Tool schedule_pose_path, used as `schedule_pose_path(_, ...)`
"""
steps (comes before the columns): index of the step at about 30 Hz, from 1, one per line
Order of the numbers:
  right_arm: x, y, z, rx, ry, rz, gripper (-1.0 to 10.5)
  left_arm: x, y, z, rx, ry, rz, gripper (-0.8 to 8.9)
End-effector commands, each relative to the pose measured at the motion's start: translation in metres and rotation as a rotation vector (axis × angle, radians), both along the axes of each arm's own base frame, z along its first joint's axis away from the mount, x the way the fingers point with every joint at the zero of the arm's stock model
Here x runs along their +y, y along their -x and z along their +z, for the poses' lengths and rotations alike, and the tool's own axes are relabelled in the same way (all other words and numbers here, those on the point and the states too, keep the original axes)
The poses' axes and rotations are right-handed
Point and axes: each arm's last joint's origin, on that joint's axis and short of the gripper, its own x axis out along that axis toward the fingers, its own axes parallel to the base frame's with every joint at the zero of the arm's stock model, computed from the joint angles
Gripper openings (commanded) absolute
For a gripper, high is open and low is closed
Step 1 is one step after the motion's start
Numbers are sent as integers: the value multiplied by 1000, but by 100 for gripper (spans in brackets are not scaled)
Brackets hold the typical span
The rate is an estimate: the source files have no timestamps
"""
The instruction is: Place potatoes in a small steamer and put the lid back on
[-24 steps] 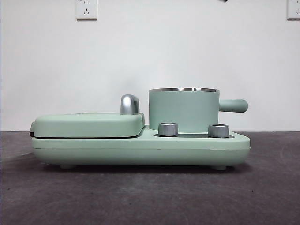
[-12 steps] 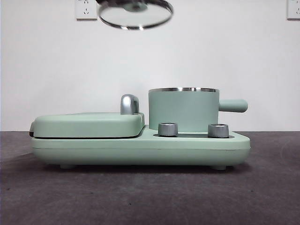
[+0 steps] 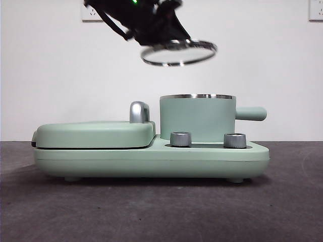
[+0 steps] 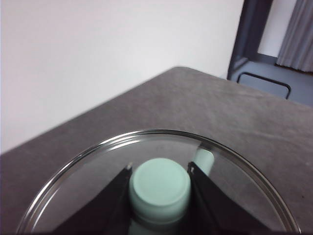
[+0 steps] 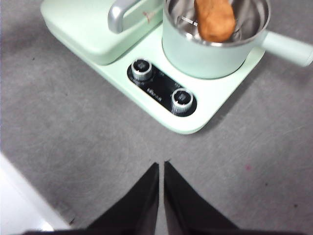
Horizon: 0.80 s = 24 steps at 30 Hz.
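wall (image 3: 262, 60): plain white | outlets (image 3: 93, 11): two | tabletop (image 3: 161, 212): dark grey

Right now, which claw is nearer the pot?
Left. The left claw holds the lid just above the pot; the right claw hangs farther off, over bare table.

Left pincer (image 4: 159, 169) raised, jaws clamped; right pincer (image 5: 161, 164) raised, jaws together.

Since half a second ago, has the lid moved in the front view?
Yes. The lid, held by the left gripper, has come down and across toward the small steamer, judged against the wall socket. It hangs above the pot's rim, not yet seated.
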Motion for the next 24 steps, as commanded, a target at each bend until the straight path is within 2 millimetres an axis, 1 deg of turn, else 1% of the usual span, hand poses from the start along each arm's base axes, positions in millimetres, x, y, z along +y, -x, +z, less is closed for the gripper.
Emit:
schedule_pose_path(1,0,1,0,7,-13,-10,14,-14,-5,-1,-45,33,-28,14)
schedule_pose_path(4,0,2,-2,23,-6,-9,13,-23,-9,-14,-41,31,-39,14)
schedule_pose_path(10,-1,3,-3,42,4,-9,13,-32,-15,-33,-25,21,-48,14)
schedule_pose_path(17,-1,3,-4,48,7,-9,14,-35,-19,-43,-12,11,-48,14)
schedule_pose_path(24,-1,3,-4,48,7,-9,14,-35,-19,-44,-21,1,-50,14)
